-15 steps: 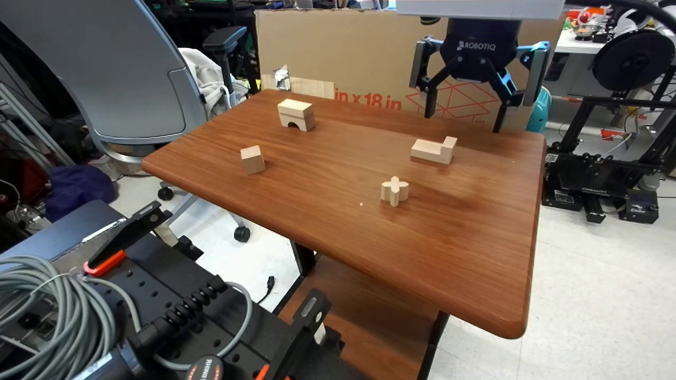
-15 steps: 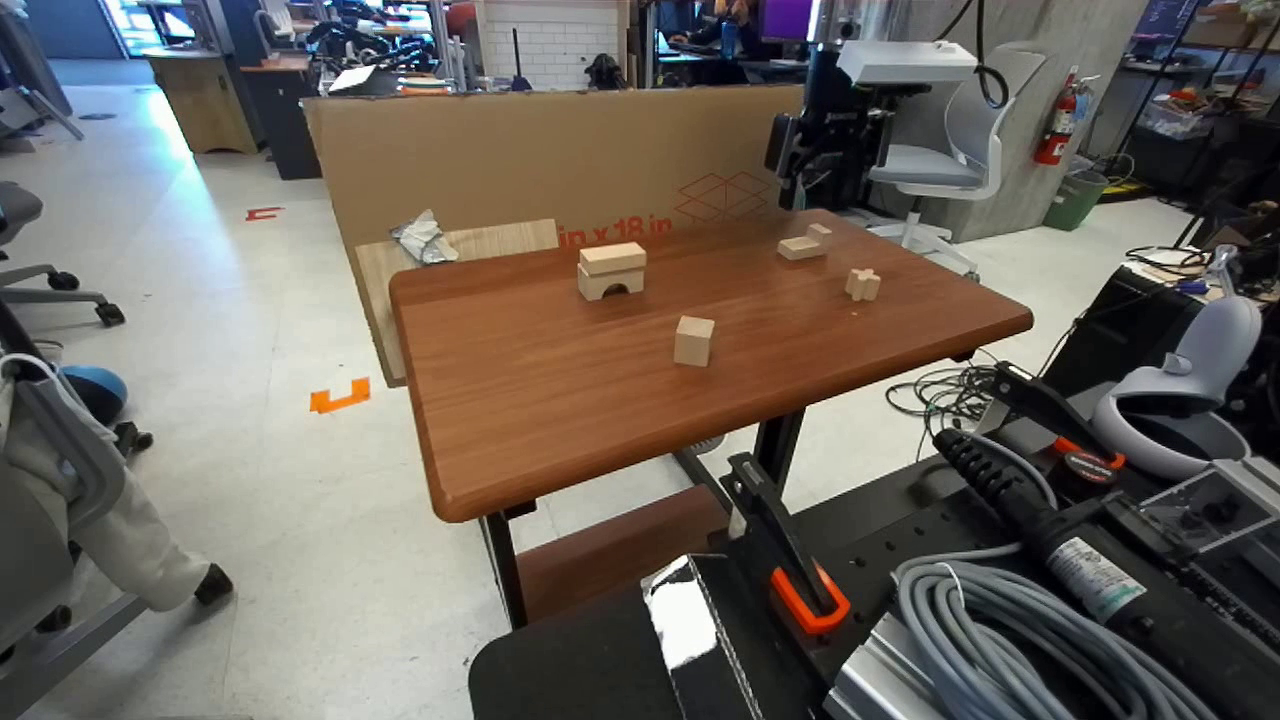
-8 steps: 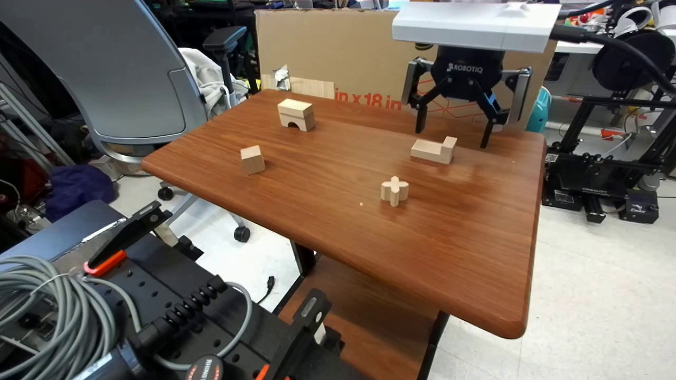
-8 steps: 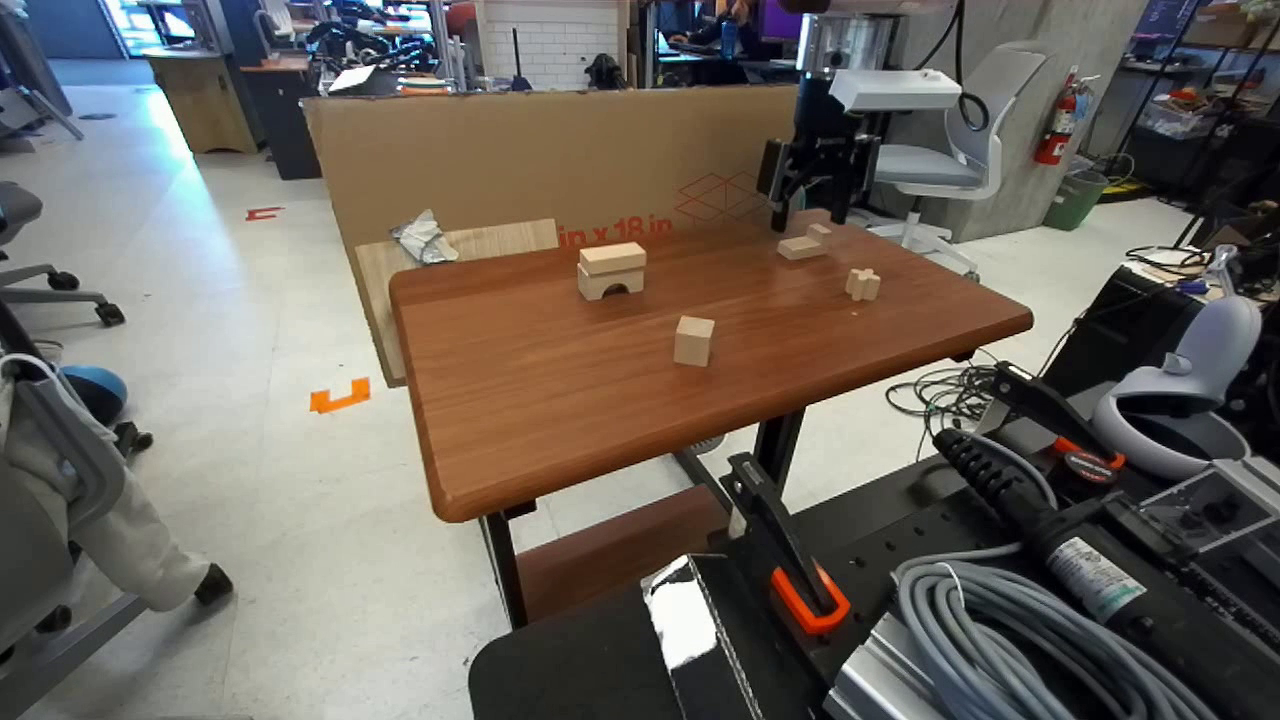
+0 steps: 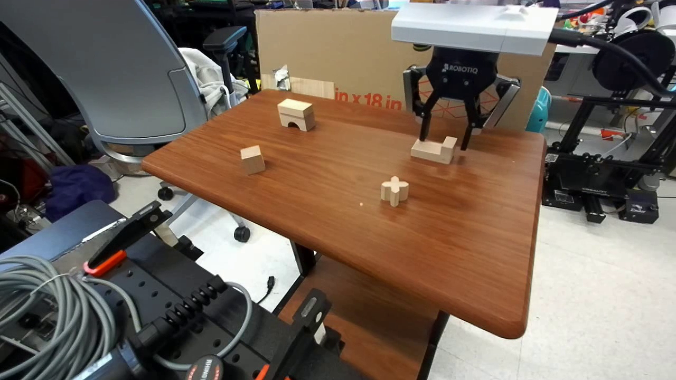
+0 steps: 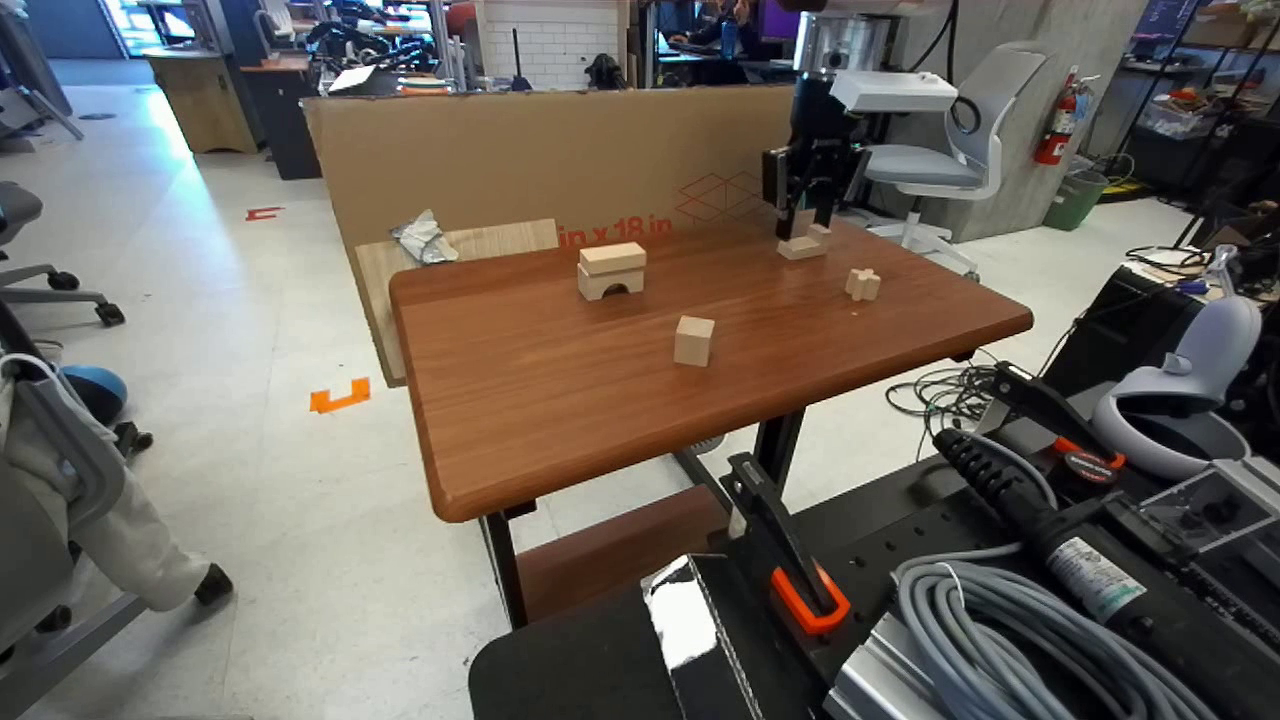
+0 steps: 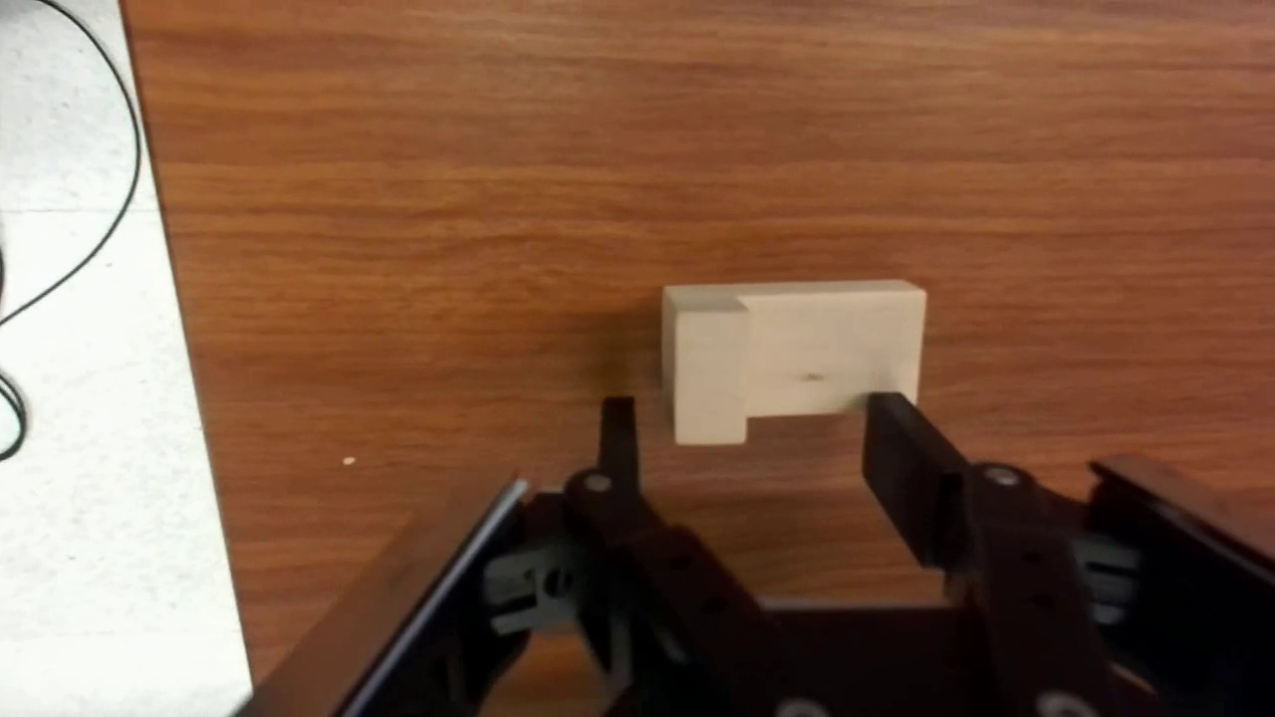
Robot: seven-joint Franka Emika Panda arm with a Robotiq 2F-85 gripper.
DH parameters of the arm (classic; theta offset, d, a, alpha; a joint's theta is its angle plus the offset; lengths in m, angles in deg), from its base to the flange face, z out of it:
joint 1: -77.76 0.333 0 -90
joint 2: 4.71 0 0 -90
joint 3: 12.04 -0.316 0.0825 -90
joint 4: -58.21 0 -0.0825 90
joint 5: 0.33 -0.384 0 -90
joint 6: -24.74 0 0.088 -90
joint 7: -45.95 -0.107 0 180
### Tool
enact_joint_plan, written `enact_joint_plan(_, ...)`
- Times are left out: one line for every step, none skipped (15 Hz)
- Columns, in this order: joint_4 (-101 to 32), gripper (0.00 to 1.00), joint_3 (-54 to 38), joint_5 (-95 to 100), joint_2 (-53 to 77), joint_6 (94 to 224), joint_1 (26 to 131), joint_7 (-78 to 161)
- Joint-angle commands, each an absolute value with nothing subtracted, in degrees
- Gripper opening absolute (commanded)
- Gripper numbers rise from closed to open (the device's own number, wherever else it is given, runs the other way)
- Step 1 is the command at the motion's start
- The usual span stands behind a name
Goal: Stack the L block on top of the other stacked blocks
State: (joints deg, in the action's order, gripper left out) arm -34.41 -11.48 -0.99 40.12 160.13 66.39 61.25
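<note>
Resting flat: pale natural-wood L-shaped block (image 5: 429, 153), near far right corner of brown wood-grain tabletop (image 5: 327, 195). Black Robotiq gripper (image 5: 443, 144) over it, fingers spread, contact unclear. Pale wooden arch-based stack (image 5: 297, 114) farther left, near far edge.

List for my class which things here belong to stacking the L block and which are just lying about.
For the job:
the L block
the stacked blocks, its destination
the end effector, open at the L block

Just lying about:
the lone cube
the cross-shaped piece
the coiled grey cable
</note>
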Motion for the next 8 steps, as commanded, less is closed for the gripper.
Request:
enact_joint_plan(-36.6, 0.30, -13.1, -3.3, 37.3, 159.4, 64.1, 63.4)
enact_joint_plan(-37.1, 0.21, -13.3, -4.0, 36.6, 159.4, 63.7, 63.7)
enact_joint_plan(-37.8, 0.15, -13.4, -4.5, 35.7, 159.6, 63.4, 63.8)
enact_joint_plan(-38.7, 0.08, -13.6, -5.4, 34.6, 159.6, 63.1, 63.7)
enact_joint_plan(-39.7, 0.01, -13.5, -5.9, 33.4, 159.9, 63.0, 63.1)
enact_joint_plan(-40.9, 0.00, -13.4, -6.6, 31.9, 159.8, 63.0, 62.6)
enact_joint_plan(-41.7, 0.04, -13.7, -7.7, 30.4, 158.5, 62.9, 62.3)
enact_joint_plan(-42.9, 0.04, -13.5, -8.4, 28.8, 157.6, 63.4, 60.7)
